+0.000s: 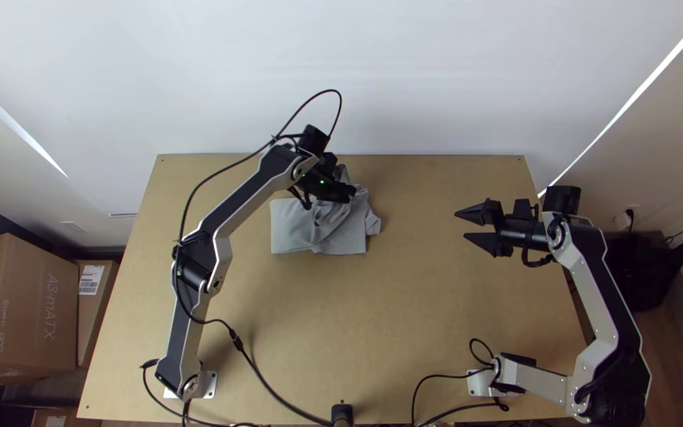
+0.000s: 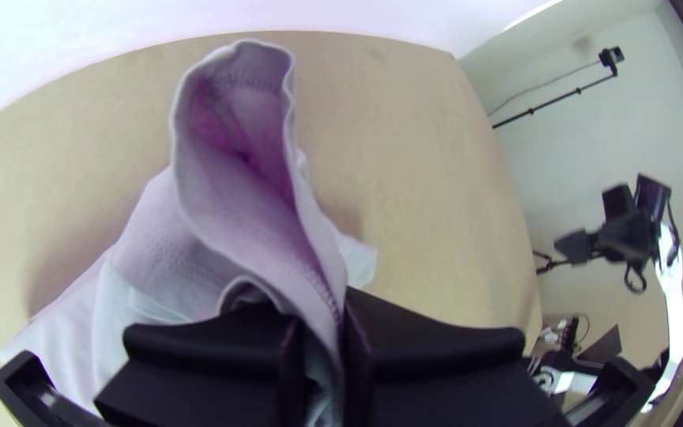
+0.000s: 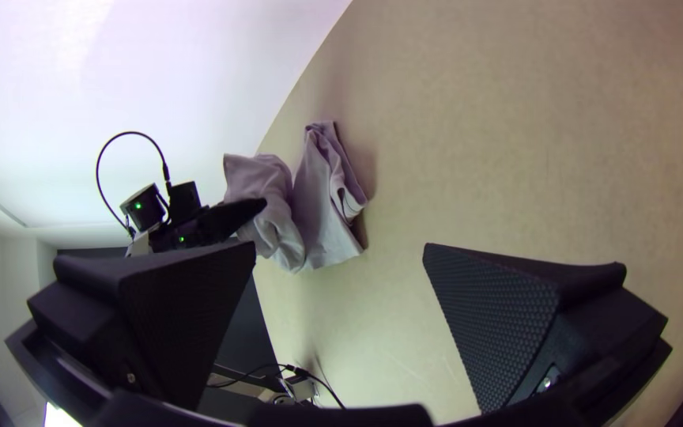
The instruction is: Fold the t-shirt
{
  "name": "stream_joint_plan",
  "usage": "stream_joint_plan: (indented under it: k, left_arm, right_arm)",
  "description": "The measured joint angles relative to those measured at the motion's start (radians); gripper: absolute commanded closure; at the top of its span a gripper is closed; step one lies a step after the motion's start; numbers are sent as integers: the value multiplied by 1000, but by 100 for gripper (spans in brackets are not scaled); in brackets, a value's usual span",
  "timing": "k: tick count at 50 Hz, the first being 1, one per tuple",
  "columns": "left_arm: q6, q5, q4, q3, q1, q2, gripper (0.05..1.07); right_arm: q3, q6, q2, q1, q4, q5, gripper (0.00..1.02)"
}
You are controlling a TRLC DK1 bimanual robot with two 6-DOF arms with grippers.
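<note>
Nearest the right wrist camera, the two broad black fingers of the right claw point(image 1: 462, 224) stood wide apart with nothing between them. This claw was over the right side of the pale wooden table point(image 1: 405, 316), pointing left, well apart from the cloth. The left claw point(image 1: 351, 193) was over the far part of the table, left of the middle, its fingers closed on a pinch of the grey t-shirt point(image 1: 290, 225).

The t-shirt lay in the far middle part of the table. Its near part was flat and folded into a rough rectangle, with wrinkled layers across the middle and a loose, rumpled bit on the right. Farther back, the held part rose in a crumpled fold, and beyond the fingers a hemmed edge curled around a hollow.

The left arm point(image 1: 181, 340) stretched from the near left corner to the far side, a black cable point(image 1: 258, 382) looping beside it. The right arm point(image 1: 601, 296) bent out past the table's right edge. Cardboard boxes point(image 1: 21, 308) stood off to the left.
</note>
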Motion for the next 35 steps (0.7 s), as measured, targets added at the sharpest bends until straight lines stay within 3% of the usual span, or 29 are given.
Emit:
stream_joint_plan:
  k: [13, 27, 35]
  left_arm:
    - [-72, 0, 154, 15, -41, 50, 10]
    - [-74, 3, 129, 26, 2, -52, 10]
    - [-51, 3, 76, 28, 106, -179, 10]
  right_arm:
    - [-135, 44, -96, 106, 67, 69, 5]
    - [-116, 87, -19, 225, 218, 111, 5]
    - [16, 87, 128, 314, 243, 178, 5]
